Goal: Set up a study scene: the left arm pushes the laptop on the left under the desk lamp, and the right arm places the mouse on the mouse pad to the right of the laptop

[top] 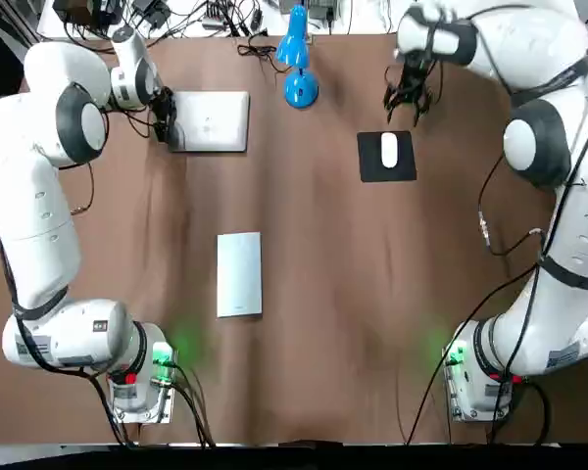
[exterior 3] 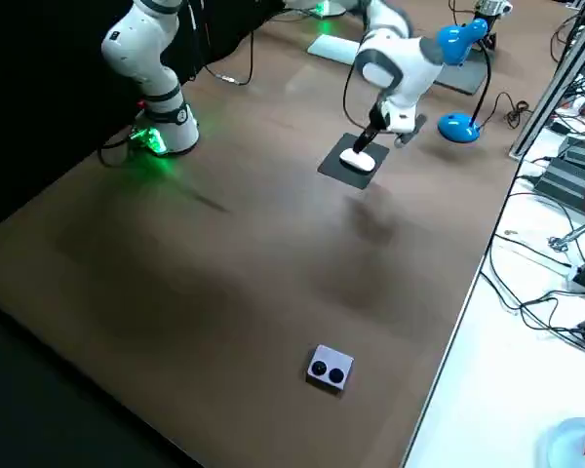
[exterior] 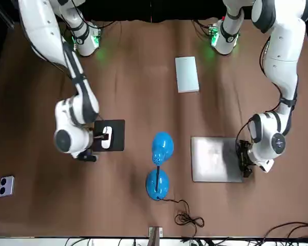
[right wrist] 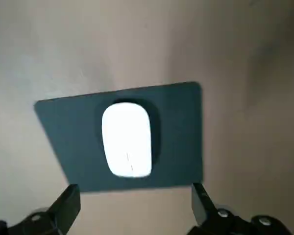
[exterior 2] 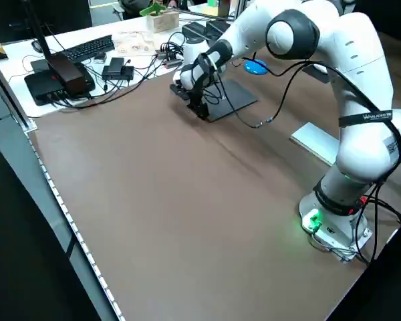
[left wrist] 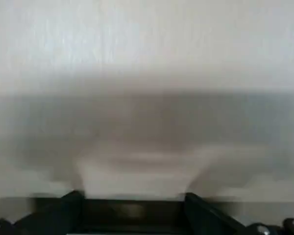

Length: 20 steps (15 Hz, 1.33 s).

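The closed silver laptop (top: 213, 120) lies at the far left of the table, to the left of the blue desk lamp (top: 299, 61). My left gripper (top: 167, 117) is open and low against the laptop's left edge; in the left wrist view the grey lid (left wrist: 147, 73) fills the picture. The white mouse (top: 389, 149) rests on the black mouse pad (top: 404, 168), to the right of the lamp. My right gripper (top: 409, 103) hovers open just beyond the pad's far edge, holding nothing; in the right wrist view its fingers (right wrist: 67, 204) stand apart short of the mouse (right wrist: 127, 138).
A flat white booklet (top: 239, 274) lies mid-table. A small grey two-button box (exterior: 6, 186) sits near the table's far right corner. The lamp's cable (exterior: 187, 218) and other cables (top: 255, 47) trail along the far edge.
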Tool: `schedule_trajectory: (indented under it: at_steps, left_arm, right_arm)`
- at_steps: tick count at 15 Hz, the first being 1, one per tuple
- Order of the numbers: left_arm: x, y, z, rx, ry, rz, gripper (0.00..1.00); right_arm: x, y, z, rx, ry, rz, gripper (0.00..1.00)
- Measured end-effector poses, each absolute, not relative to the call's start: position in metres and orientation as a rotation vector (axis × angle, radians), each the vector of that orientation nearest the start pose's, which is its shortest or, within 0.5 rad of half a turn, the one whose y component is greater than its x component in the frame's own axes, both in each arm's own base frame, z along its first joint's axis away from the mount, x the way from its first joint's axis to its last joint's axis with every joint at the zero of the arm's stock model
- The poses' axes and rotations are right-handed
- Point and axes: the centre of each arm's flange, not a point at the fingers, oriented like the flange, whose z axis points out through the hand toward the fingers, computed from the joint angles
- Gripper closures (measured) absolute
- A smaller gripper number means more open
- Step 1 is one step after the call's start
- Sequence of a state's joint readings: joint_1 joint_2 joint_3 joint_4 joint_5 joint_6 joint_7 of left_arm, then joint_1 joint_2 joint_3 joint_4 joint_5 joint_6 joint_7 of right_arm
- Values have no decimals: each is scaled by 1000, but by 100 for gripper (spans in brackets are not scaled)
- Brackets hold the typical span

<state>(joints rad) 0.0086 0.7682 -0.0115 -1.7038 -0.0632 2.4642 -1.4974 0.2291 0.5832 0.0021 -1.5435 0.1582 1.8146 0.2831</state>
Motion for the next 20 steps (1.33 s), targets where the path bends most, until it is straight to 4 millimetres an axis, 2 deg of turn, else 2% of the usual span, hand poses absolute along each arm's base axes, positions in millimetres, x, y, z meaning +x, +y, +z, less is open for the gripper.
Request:
schedule_trajectory:
  at_steps: [4, 7, 10, 13, 15, 18, 20]
  left_arm:
    - [659, -45, 147, -2244, -2225, 79, 0]
    - [650, -93, 148, -2229, -2227, 87, 0]
    - [644, -119, 148, -2226, -2225, 89, 0]
    - [639, -142, 148, -2216, -2233, 89, 0]
    - [634, -159, 148, -2206, -2240, 89, 0]
    - [625, -194, 148, -2186, -2264, 86, 0]
    - [620, -212, 149, -2181, -2270, 85, 0]
  right_arm:
    - [672, 109, 385, -3081, 187, 380, 0]
    - [679, 62, 436, -3087, 153, 254, 0]
    - [671, 12, 483, -3084, 111, 178, 0]
    - [652, -34, 530, -3079, 84, 123, 0]
    - [635, -50, 558, -3077, 76, 120, 0]
    - [612, -51, 594, -3077, 68, 112, 0]
    - [602, -50, 609, -3078, 66, 97, 0]
